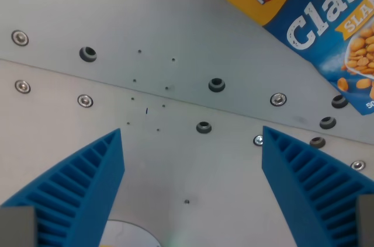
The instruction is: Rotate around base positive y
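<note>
My gripper (191, 133) hangs open over a white metal tabletop (175, 25), with nothing between its two blue ribbed fingers (87, 183). One finger rises from the wrist view's lower left, the other from the lower right. A blue and yellow peanut bag (315, 19) lies flat at the wrist view's upper right, well clear of the fingertips. Part of the bag runs out of frame.
A seam crosses the tabletop diagonally, lined with screws and dark bolt holes (217, 84). A pale round patch (134, 235) shows at the bottom edge between the fingers.
</note>
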Robot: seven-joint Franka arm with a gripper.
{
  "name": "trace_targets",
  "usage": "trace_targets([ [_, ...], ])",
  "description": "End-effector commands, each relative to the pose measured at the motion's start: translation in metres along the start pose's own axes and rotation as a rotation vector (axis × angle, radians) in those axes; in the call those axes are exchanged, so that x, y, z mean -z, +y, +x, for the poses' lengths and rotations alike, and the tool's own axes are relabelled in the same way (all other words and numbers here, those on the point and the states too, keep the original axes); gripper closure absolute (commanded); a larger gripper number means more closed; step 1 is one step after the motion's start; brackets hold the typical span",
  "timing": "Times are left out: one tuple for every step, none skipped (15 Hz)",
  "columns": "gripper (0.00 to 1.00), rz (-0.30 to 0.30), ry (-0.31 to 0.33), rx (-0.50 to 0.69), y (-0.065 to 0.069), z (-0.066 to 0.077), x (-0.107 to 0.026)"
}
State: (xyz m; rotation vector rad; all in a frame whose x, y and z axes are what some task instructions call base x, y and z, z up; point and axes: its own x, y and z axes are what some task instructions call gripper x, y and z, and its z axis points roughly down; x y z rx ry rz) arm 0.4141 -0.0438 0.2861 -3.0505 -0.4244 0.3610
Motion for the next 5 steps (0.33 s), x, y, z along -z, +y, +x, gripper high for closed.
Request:
trace_targets([
  [0.0,0.058,-0.237,-0.002,0.0011,0.0059,0.0079],
  [0.0,0.062,-0.249,-0.003,0.0011,0.0059,0.0079],
  [0.0,0.065,-0.262,-0.003,0.0011,0.0059,0.0079],
  [0.0,0.069,-0.275,-0.003,0.0011,0.0059,0.0079],
  [0.0,0.073,-0.288,-0.003,0.0011,0.0059,0.0079],
])
